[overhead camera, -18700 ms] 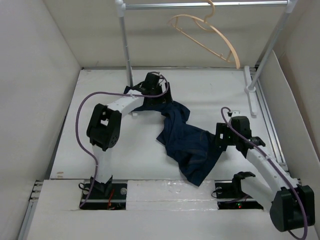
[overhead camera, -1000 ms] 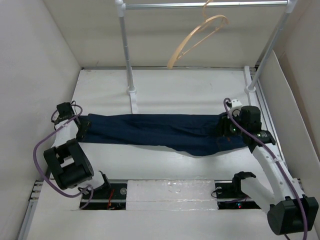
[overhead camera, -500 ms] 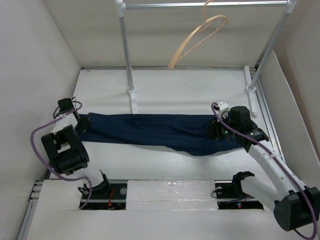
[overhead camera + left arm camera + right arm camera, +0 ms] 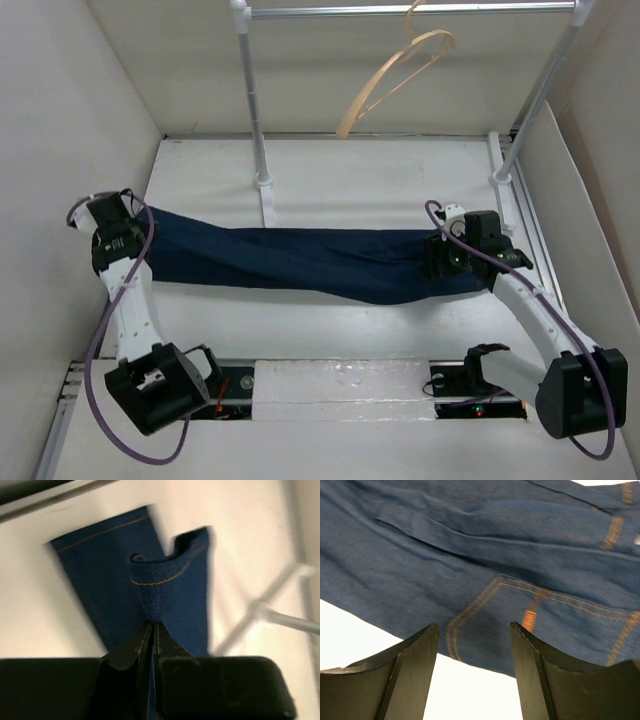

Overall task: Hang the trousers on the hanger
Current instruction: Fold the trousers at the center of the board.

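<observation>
Two-legged navy trousers [image 4: 300,262], stretched long, prob. folded

Bright, even light fills the overhead view; only faint soft shadows edge the dark navy-blue denim trousers [image 4: 300,262]. The left wrist view is motion-smeared. The right wrist view shows sharp weave, while the white table [image 4: 350,635] glares, overexposed.

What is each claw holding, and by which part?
Left claw pinches the trousers at a leg cuff. Right claw is open over the waist end, holding nothing.
</observation>
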